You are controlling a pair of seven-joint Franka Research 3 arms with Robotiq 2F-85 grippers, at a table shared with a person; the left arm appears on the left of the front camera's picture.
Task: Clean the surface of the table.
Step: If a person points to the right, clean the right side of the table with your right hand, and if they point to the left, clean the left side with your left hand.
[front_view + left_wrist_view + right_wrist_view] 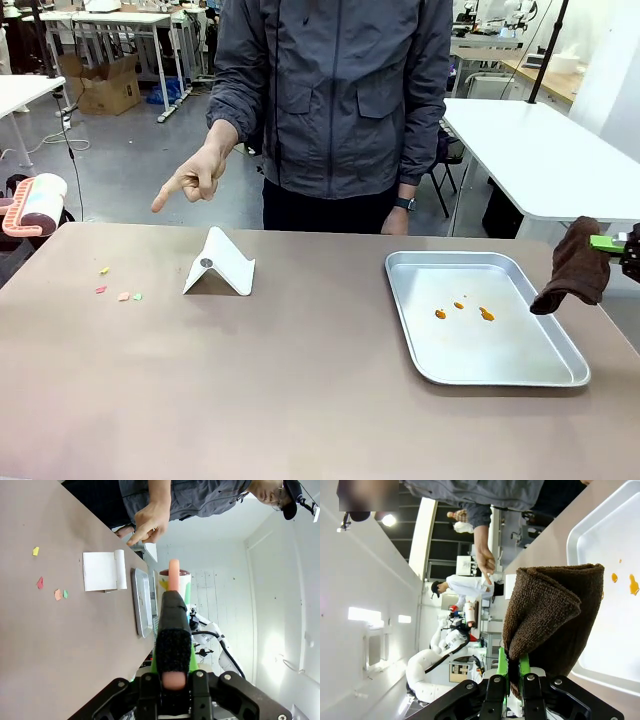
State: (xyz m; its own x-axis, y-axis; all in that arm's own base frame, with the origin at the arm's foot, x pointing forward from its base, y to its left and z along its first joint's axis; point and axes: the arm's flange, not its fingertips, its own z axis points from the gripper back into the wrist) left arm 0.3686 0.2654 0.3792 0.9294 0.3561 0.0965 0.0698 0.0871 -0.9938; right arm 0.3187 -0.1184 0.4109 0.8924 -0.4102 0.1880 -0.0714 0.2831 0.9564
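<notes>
1. L gripper [173, 672]: jaws closed on the pink handle of a lint roller [35, 200]. Roller is held off the table's left edge, clear of the top.
2. R gripper [513, 665]: jaws clamped on a brown cloth [575, 265]. Cloth hangs above the right rim of the tray [560, 375], not touching it as far as can be told.
3. Tray: shallow metal, right half of the top, w/ orange spots [486, 313] inside.
4. Table [300, 400]: taupe top spans the whole foreground. Coloured scraps [123, 296] lie loose near its left side, between the roller and a white folded stand [220, 265].
5. Person's hand [190, 180]: above the far edge, index finger pointing down toward the scraps' side.
6. Assessment: step in hand is prob. pick-up of the scraps w/ the roller; not yet begun.
7. Rec.:
   - Lower the roller flat onto the top and roll w/ light, even pressure across all the scraps.
   - Stop short of the stand and keep clear of the pointing hand.
   - Risk: a tilted roller may push bits aside instead of lifting them.
</notes>
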